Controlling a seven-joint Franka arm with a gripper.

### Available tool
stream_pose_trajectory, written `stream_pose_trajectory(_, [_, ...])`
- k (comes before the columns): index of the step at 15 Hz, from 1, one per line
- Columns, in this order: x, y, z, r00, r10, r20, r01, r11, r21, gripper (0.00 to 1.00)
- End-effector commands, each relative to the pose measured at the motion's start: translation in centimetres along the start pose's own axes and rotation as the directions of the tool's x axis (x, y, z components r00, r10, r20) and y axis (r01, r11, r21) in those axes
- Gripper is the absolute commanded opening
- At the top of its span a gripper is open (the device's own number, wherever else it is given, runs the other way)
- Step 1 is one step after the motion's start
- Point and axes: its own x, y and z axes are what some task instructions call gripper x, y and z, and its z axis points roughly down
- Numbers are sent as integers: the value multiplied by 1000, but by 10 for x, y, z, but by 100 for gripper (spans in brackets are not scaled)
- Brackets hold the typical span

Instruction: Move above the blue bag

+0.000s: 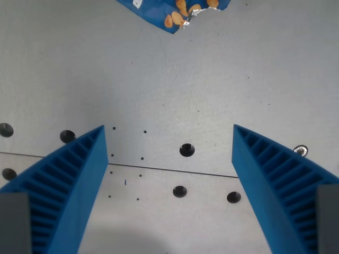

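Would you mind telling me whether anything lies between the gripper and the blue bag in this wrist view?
Nothing visible does. The gripper has its jaws spread wide, and only bare grey table, dotted with small holes, lies between it and the blue bag at the top edge.

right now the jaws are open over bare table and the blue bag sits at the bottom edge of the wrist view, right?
Not quite. The blue bag lies at the top edge of the wrist view, partly cut off by the frame, not at the bottom. The rest holds: the gripper has its jaws open with only bare grey table between them, so the bag is ahead of the jaws, not under them.
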Motion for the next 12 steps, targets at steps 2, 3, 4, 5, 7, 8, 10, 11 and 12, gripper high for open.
stream_pose_trajectory(2, [0, 0, -2, 1000, -1, -6, 1, 1000, -1, 100])
stream_pose_trajectory(3, [0, 0, -2, 1000, 0, -6, 0, 1000, -1, 100])
stream_pose_trajectory(4, [0, 0, -2, 1000, 0, -7, 0, 1000, -1, 100])
stream_pose_trajectory(5, [1, 0, -2, 1000, 0, -7, 0, 1000, -1, 100])
stream_pose_trajectory(7, [1, 0, -2, 1000, 2, -7, -2, 1000, -1, 100])
stream_pose_trajectory(8, [2, 0, -2, 1000, 4, -7, -4, 1000, -1, 100])
stream_pose_trajectory(10, [4, 0, -1, 1000, 9, -8, -9, 1000, -2, 100])
stream_pose_trajectory(11, [5, 0, 0, 1000, 12, -9, -12, 1000, -2, 100])
stream_pose_trajectory(12, [7, 0, 0, 1000, 16, -9, -16, 1000, -2, 100])
